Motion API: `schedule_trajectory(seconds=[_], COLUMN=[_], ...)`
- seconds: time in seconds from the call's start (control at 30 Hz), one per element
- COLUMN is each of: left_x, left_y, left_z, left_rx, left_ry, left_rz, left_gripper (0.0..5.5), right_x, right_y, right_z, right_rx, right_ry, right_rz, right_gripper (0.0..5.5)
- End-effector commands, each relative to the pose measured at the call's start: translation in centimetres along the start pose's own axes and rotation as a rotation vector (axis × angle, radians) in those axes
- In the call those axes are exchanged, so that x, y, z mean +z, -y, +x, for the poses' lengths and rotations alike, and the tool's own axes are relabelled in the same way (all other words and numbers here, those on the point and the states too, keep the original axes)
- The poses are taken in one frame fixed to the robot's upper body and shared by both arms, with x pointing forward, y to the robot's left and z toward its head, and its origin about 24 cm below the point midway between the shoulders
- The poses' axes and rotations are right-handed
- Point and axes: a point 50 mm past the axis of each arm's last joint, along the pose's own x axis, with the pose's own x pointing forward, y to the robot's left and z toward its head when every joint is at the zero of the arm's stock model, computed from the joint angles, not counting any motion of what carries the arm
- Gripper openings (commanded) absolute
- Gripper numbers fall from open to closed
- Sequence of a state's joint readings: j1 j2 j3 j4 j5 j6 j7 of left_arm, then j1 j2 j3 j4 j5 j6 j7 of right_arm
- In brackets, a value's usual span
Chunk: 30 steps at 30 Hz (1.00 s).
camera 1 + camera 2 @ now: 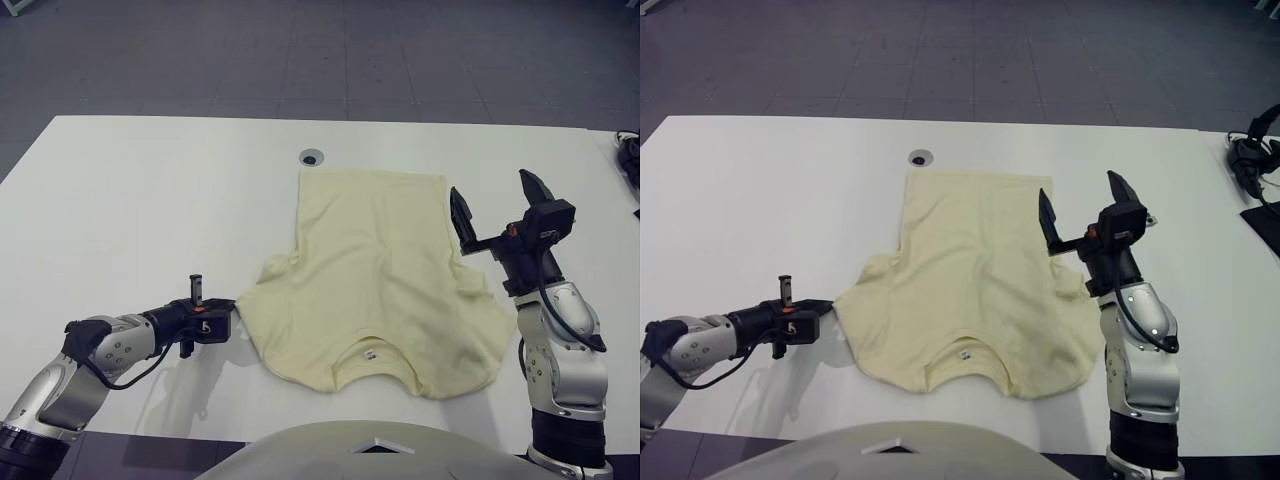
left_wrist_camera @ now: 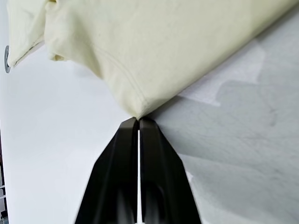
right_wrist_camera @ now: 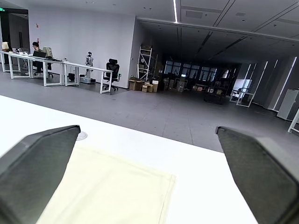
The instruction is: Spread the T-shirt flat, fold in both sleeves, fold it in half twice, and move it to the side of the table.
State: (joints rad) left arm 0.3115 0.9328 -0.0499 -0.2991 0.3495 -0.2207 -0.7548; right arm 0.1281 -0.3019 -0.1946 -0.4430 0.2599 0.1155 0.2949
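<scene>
Black left gripper [image 2: 138, 122], pressed together on the near sleeve corner of the pale yellow cotton T-shirt [image 1: 370, 280], has the garment lying straight beyond its tips, long axis crosswise to them; right gripper [image 1: 490, 188], spread wide, hangs above the opposite sleeve.

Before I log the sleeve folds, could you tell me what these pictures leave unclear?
- Left wrist view: the left gripper is shut at the edge of the T-shirt; whether cloth lies between its fingers is hidden.
- Eye views: the open right gripper and its arm cover part of the right sleeve.
- Right wrist view: the picture's edge and the gripper cut off most of the T-shirt.
- Neck label: too small to read.
</scene>
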Motion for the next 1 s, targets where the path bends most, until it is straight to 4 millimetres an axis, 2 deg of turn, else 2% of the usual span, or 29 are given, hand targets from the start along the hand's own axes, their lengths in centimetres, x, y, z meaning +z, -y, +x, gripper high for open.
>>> schedule_trajectory(seconds=[0.03,0.23,0.5,0.73,1.0], left_x=[0.6,2.8,5.6,7.7,10.8], left_y=[-1.0,-3.2,-4.8,-4.1,-4.6], left_z=[-0.4,-2.1,-2.8,-0.7,2.3], left_rx=[0.047,0.119,0.125,0.053,0.022], left_ry=[0.013,0.057,0.122,0.199,0.303], left_rz=[0.018,0.101,0.203,0.274,0.339], left_gripper=[0.01,0.01,0.01,0.01,0.01], right_x=[0.2,0.4,0.6,0.6,0.4], right_y=[-0.1,-0.2,-0.2,-0.7,-1.0], right_z=[-0.1,-0.3,-1.1,-0.9,-0.8], right_rx=[0.000,-0.003,-0.025,-0.013,-0.006], right_ry=[0.012,0.014,0.017,0.023,0.026], right_rz=[0.002,0.004,0.004,0.011,0.014], right_gripper=[5.40,5.40,5.40,5.40,5.40])
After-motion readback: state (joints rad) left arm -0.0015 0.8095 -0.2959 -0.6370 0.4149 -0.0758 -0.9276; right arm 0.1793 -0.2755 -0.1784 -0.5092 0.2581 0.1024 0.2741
